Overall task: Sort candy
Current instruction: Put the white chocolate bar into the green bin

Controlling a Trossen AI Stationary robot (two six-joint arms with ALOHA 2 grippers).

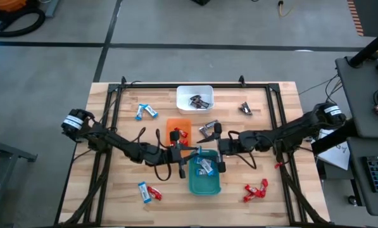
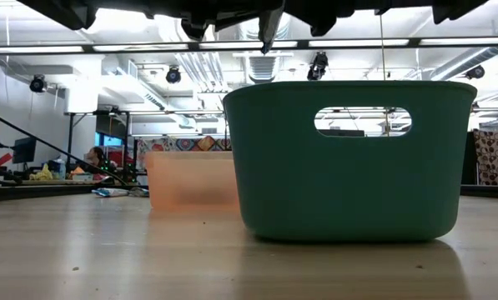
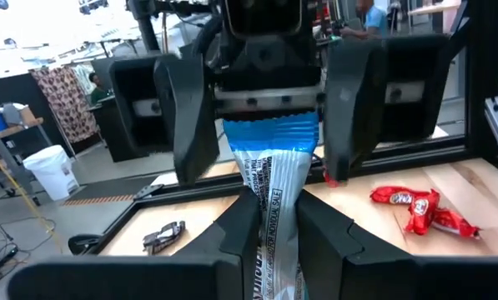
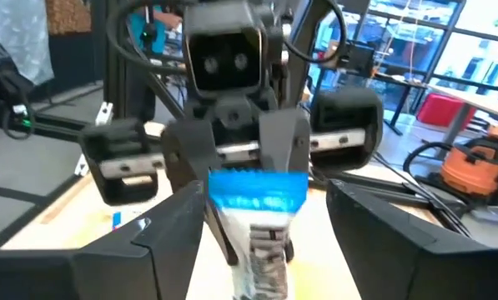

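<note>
My left gripper (image 1: 190,157) (image 3: 274,212) reaches in from the left and is shut on a blue-and-white candy (image 3: 270,158) (image 4: 257,200), above the far end of the teal tray (image 1: 204,185). My right gripper (image 1: 219,156) (image 4: 265,200) faces it from the right and is open, its fingers (image 3: 190,117) standing on either side of the candy's blue end without plainly touching it. More blue-and-white candy (image 1: 206,167) lies in the teal tray. Red candy (image 1: 178,134) lies in the orange tray (image 1: 179,121), and dark candy (image 1: 198,101) in the white tray (image 1: 195,90). My left gripper pinches the blue-and-white candy between its two fingers (image 3: 240,233), on the white printed part (image 3: 269,200) below the blue end. The fingers come level from the table's left, across the candy. The blue end (image 3: 270,133) sticks up above the fingertips, and the candy is lifted clear.
Loose candy lies on the table: blue-and-white (image 1: 145,112) far left, a blue and a red one (image 1: 149,192) near left, red ones (image 1: 255,190) near right, dark ones (image 1: 245,107) (image 1: 207,130) far right of centre. In the low view the teal tray (image 2: 349,158) hides most things.
</note>
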